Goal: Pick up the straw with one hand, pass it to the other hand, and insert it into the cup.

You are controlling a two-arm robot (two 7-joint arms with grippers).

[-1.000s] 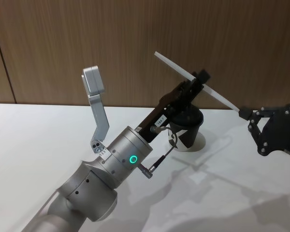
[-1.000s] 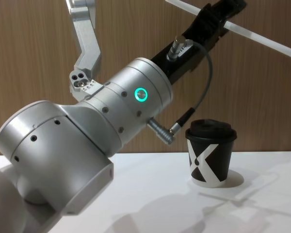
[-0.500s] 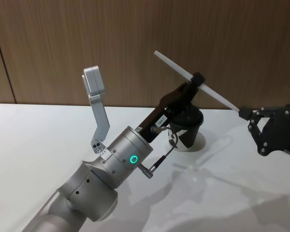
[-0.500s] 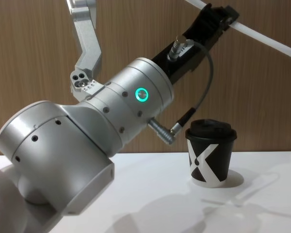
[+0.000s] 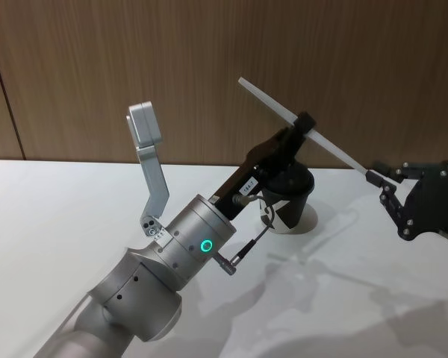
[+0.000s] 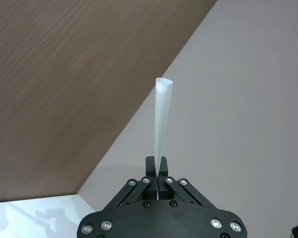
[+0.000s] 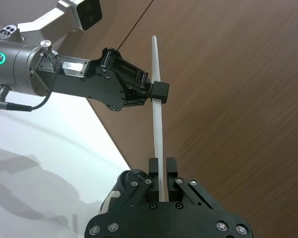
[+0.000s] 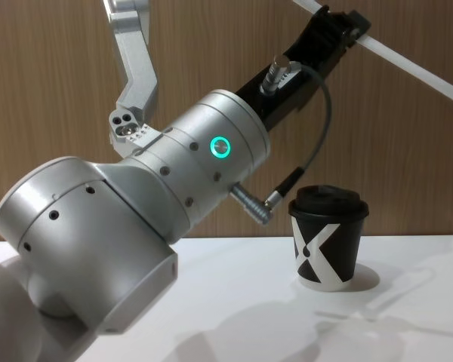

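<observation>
The left gripper (image 5: pixel 305 121), on a bulky silver arm that reaches up and forward from the lower left of the head view, pinches the straw (image 5: pixel 332 147) between closed fingers above the middle of its length. The long white straw hangs tilted in the air before the wood-panelled wall (image 5: pixel 97 67), its upper end pointing up and to the left and its lower end slanting down to the right. There the small black right gripper (image 5: pixel 371 174) meets it, fingers narrowly parted on either side of the straw's tip. In the right wrist view the straw runs straight up from between those fingers to the left gripper's clamp.

The cup (image 8: pixel 328 245) stands upright on the white table (image 5: pixel 75 216), below the left gripper and well beneath the straw. It is black, with a bold white X mark (image 8: pixel 317 253) on its side and a black domed lid (image 8: pixel 328 200) in place.

A green ring (image 8: pixel 220 147) glows on the left arm's wrist, and a grey cable (image 8: pixel 321 143) loops from a plug there to the gripper body. A small white label (image 7: pixel 74 67) sits on that body, its print too small to read. A silver camera bracket (image 5: pixel 151 164) rises from the same wrist.
</observation>
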